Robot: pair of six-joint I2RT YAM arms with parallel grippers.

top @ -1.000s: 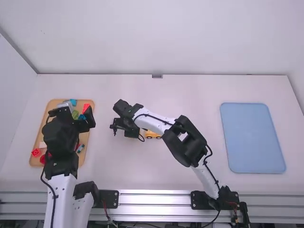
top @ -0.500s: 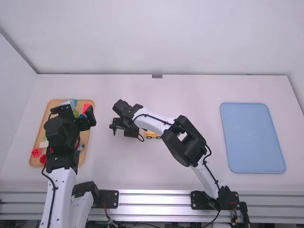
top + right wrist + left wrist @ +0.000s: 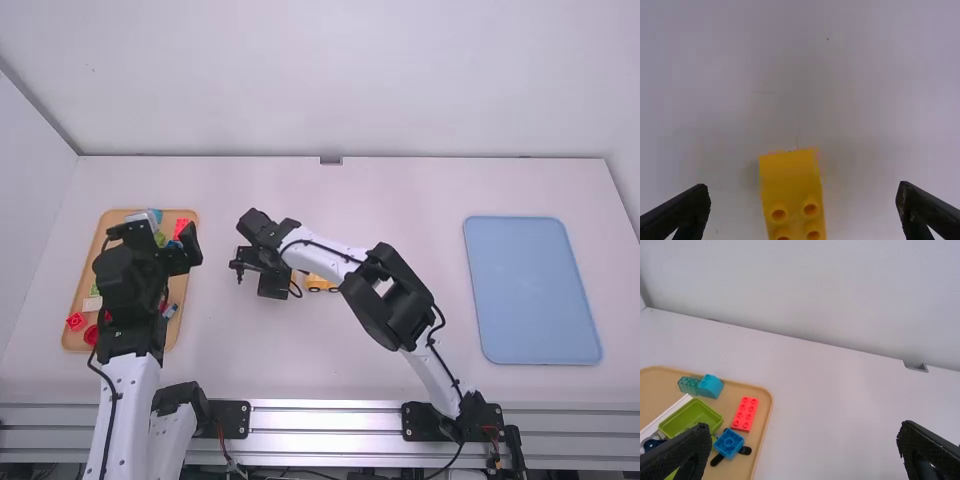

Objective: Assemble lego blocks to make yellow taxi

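The yellow block [image 3: 792, 185] stands on the white counter [image 3: 390, 190] between the two sides of the right pincer [image 3: 265, 272], touching neither; in the right wrist view its fingers are spread wide on either side of it. Two rows of studs show on the block, beyond them a smooth top, and the studded end is cut off by the view's edge. In the high view a yellow piece [image 3: 318, 284] with dark wheels shows just beside the right pincer, partly covered by the arm; whether it joins the block I cannot tell.

The left pincer [image 3: 150, 240] is over the wooden tray [image 3: 764, 412], well apart from the block, its fingers wide apart with nothing between them. Its arm hides much of the tray in the high view. In the left wrist view a red brick [image 3: 746, 414] and a blue brick [image 3: 729, 442] lie in the tray.
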